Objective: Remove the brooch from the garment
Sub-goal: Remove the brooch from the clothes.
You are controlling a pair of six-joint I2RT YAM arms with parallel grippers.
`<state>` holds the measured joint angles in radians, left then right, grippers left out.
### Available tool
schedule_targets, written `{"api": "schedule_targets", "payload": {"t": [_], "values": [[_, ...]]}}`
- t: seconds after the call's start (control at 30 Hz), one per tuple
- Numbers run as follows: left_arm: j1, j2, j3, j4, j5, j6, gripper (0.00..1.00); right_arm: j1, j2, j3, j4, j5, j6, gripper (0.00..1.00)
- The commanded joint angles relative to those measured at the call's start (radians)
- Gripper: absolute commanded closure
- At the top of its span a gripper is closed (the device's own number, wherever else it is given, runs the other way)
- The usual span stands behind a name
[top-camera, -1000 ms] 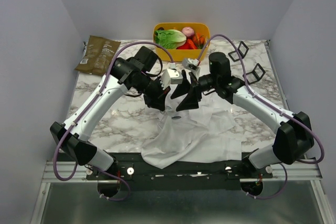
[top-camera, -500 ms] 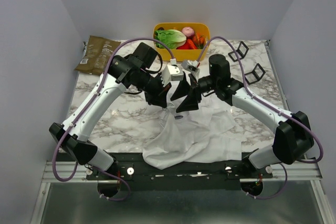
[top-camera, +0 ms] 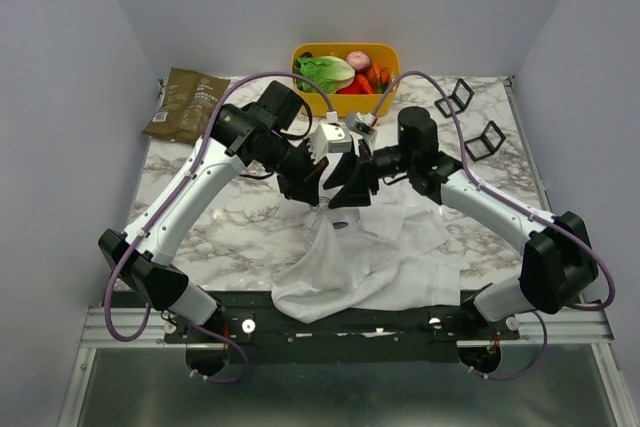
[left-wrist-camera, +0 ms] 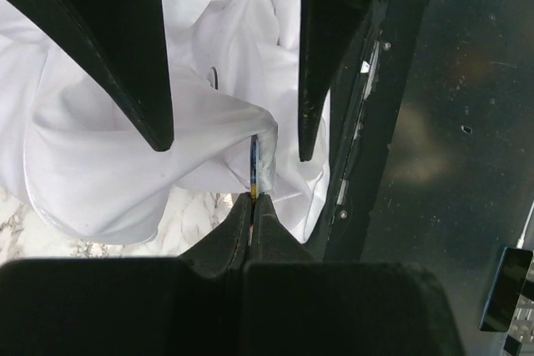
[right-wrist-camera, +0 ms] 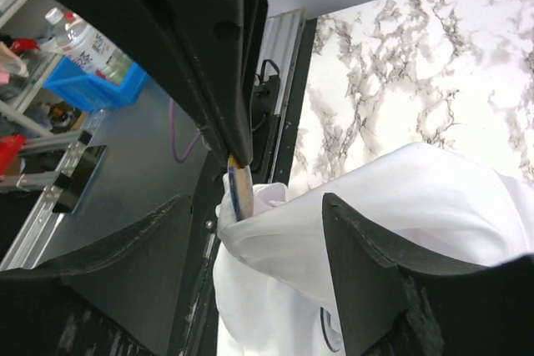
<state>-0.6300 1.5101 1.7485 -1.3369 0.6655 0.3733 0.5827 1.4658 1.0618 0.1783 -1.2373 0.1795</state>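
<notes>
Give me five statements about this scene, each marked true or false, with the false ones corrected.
1. The left gripper is shut on the brooch. True.
2. The right gripper is clamped shut. False: its jaws stand open on either side of the raised cloth.
3. The garment lies entirely flat on the table. False: one fold is pulled up at the brooch.
4. A yellow bin holds vegetables. True.
5. The brown pouch sits at the table's far right. False: far left.
</notes>
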Motion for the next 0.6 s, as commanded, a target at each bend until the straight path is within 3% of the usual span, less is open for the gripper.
{"api": "schedule_targets", "payload": {"t": [0.0, 0.27, 0.57], "values": [[-0.005, 0.01, 0.036, -0.01, 0.052, -0.001, 1.0, 0.008, 0.007, -0.017, 0.047, 0.075, 0.026, 0.32], [-0.005, 0.015, 0.032, -0.011, 0.068, 0.006, 1.0, 0.025, 0.021, -0.011, 0.058, 0.052, 0.043, 0.47], [-0.005, 0.016, 0.029, -0.005, 0.063, 0.006, 1.0, 0.051, 0.025, 0.003, 0.024, 0.033, 0.006, 0.84]]}}
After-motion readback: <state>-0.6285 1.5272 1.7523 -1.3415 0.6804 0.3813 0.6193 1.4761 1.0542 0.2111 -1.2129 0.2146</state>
